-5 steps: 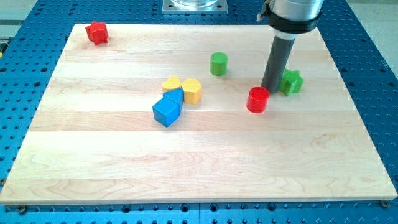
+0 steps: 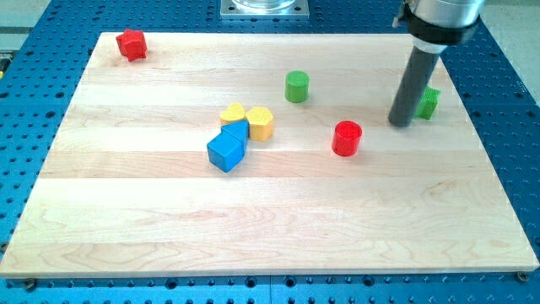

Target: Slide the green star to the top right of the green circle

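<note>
The green star (image 2: 429,103) lies near the board's right edge, partly hidden behind my rod. My tip (image 2: 400,123) rests on the board just left of and slightly below the star, touching or nearly touching it. The green circle (image 2: 296,86) stands well to the left of the star, in the upper middle of the board. The star is to the right of the circle and slightly lower in the view.
A red cylinder (image 2: 347,138) stands left of and below my tip. Two yellow blocks (image 2: 248,119) and two blue blocks (image 2: 228,147) cluster at the board's middle. A red star-like block (image 2: 130,44) sits at the top left corner.
My tip moved right and slightly up, pushing the green star right and up toward the board's right edge. The red cylinder stayed about where it was.
</note>
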You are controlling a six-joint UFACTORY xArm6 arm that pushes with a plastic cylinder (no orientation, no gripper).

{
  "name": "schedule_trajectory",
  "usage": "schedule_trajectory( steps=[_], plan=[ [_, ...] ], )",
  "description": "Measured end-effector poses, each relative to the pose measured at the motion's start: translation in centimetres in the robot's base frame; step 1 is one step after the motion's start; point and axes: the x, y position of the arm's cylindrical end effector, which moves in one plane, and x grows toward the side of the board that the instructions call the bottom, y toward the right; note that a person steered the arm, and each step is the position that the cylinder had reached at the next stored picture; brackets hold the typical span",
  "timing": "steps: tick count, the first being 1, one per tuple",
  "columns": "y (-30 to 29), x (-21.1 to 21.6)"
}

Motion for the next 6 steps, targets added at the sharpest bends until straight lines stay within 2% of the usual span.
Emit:
schedule_trajectory(
  steps=[1, 4, 5, 6],
  plan=[
    [5.5, -2.2],
    [-2.0, -12.8],
    [-10.2, -12.9],
    [-7.1, -11.9]
  ],
)
